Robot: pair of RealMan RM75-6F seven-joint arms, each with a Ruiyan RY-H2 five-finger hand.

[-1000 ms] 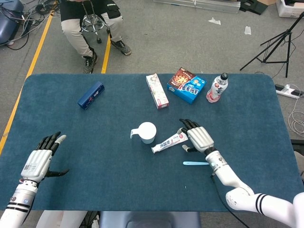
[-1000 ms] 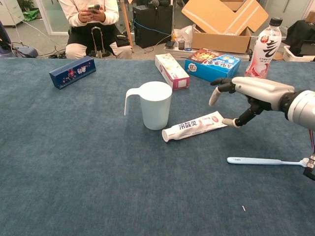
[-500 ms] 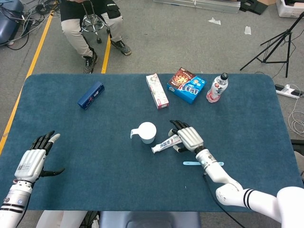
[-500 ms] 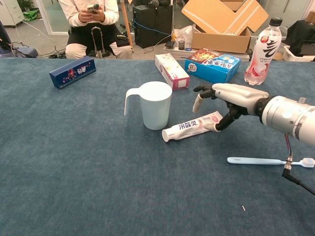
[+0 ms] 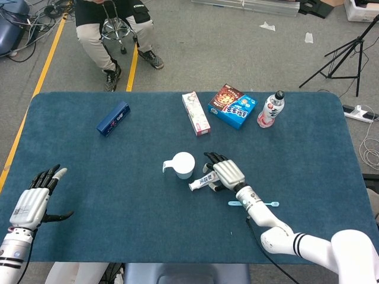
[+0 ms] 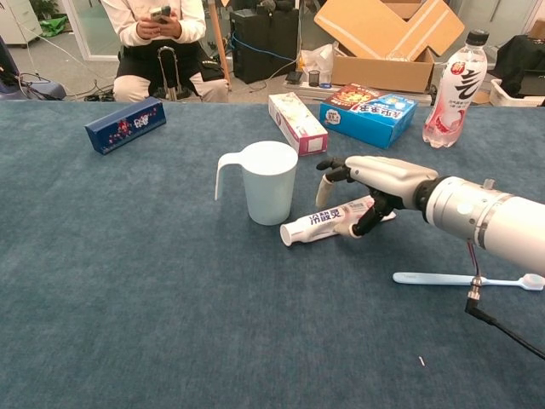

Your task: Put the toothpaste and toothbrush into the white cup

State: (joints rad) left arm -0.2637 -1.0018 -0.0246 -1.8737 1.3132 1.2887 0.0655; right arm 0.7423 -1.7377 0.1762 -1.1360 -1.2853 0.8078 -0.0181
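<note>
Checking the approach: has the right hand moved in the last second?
Yes. The right hand moved left toward the white cup, now over the toothpaste.

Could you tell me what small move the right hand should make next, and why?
Probably close the fingers around the toothpaste tube. The right hand is arched over the tube's tail end with its fingers apart, and the tube lies flat beside the white cup, not yet gripped.

White cup [image 6: 271, 181] upright; toothpaste [image 6: 328, 221] lying flat just beside it under my right hand [image 6: 372, 181]; blue toothbrush [image 6: 451, 279] flat, apart.
</note>
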